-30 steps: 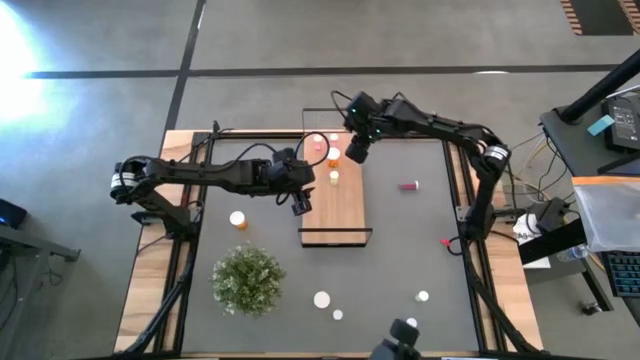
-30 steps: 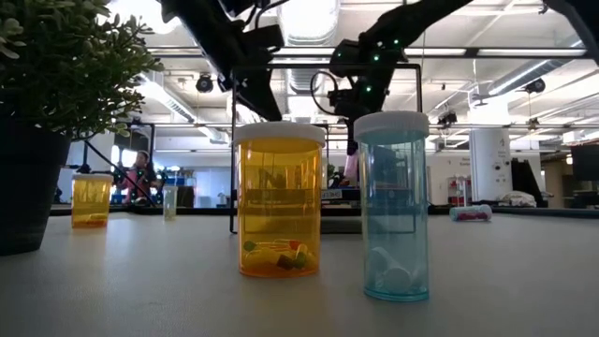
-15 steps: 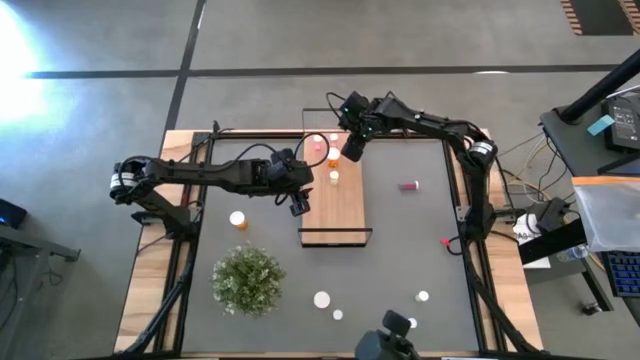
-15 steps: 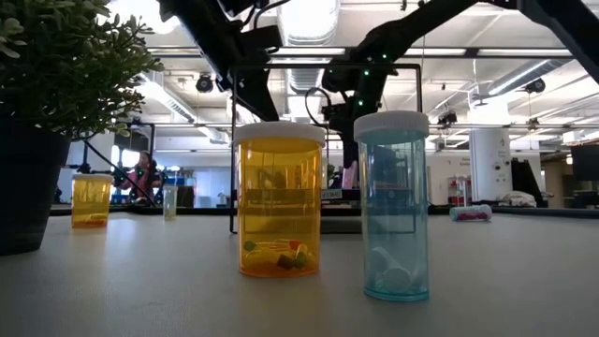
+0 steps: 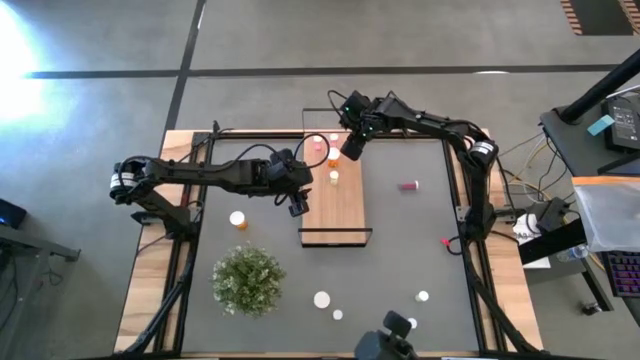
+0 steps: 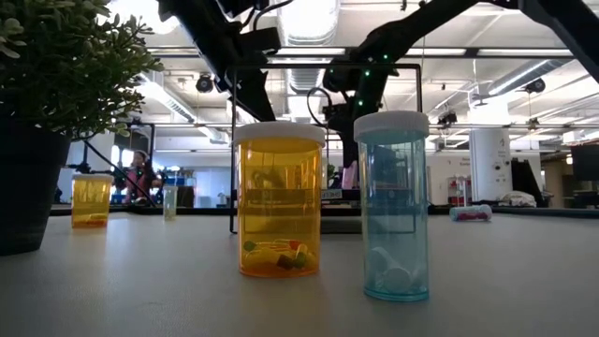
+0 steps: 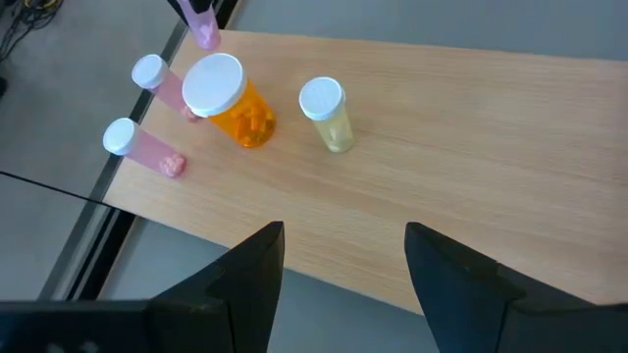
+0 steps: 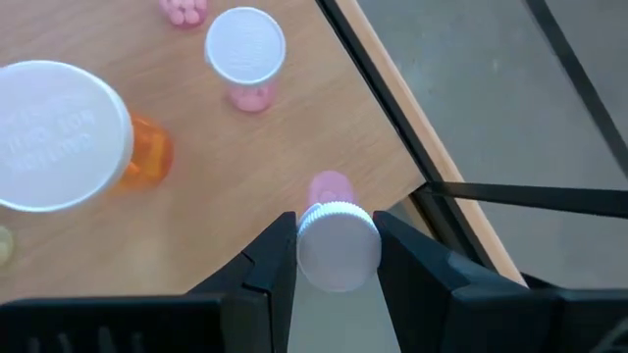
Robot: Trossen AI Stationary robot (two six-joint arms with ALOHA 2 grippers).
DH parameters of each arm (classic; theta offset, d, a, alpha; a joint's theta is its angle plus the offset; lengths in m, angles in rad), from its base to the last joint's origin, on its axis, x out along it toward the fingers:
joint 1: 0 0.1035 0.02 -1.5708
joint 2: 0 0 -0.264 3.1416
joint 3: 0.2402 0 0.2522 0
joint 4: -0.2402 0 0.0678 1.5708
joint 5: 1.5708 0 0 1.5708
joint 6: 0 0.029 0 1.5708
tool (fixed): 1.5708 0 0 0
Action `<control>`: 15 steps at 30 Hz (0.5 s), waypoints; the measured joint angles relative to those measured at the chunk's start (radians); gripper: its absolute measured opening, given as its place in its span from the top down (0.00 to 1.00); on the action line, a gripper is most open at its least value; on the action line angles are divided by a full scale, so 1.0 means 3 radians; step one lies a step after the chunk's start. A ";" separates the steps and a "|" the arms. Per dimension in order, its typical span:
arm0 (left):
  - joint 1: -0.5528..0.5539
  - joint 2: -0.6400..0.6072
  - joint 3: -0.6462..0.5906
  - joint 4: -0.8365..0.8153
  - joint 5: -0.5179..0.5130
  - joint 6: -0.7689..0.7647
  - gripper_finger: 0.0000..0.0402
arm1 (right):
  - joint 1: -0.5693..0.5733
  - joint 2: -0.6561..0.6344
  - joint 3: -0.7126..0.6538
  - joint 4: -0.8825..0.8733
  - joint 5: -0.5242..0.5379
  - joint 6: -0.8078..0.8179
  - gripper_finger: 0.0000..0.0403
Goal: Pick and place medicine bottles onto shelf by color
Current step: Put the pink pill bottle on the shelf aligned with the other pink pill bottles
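Left gripper (image 5: pixel 299 205) open, empty, idling at shelf (image 5: pixel 345 205) 9 o'clock edge. Right gripper (image 8: pixel 337 257) clamps pink bottle (image 8: pixel 338 242) by cap, over shelf's 12 o'clock end, near pink pair (image 7: pixel 147 113). I lower straight, seat base flat beside pinks, clear of orange bottle (image 7: pixel 229 99), then release.

Daylight poured in from the high view's left edge, blowing out a white patch on the concrete floor (image 5: pixel 20 50), while the dark worktop mat (image 5: pixel 400 250) stayed evenly lit with only faint shadows. The low view looked straight into bright ceiling lights (image 6: pixel 309 19), so both arms read as dark silhouettes, and the orange bottle (image 6: pixel 279 198) and the blue bottle (image 6: pixel 391 206) glowed, lit from behind. The room beyond them was soft. In both wrist views the wooden shelf (image 7: pixel 471 147) was evenly lit and sharp; the nearest dark fingers (image 7: pixel 235 284) were slightly blurred.
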State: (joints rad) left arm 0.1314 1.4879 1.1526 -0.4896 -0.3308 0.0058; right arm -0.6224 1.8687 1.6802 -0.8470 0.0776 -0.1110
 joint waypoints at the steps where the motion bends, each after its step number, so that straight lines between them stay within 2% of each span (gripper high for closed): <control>1: 0.0000 0.0000 0.0000 -0.0001 0.0001 -0.0001 0.51 | 0.0000 0.0000 0.0000 0.0001 0.0000 0.0024 0.71; 15: 0.0000 0.0000 0.0000 -0.0106 0.0001 -0.0002 0.51 | 0.0055 0.0000 -0.0050 0.0006 -0.0007 -0.0144 0.72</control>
State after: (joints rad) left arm 0.1314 1.4879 1.1526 -0.5213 -0.3305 0.0051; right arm -0.6060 1.8687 1.6653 -0.8451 0.0756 -0.1541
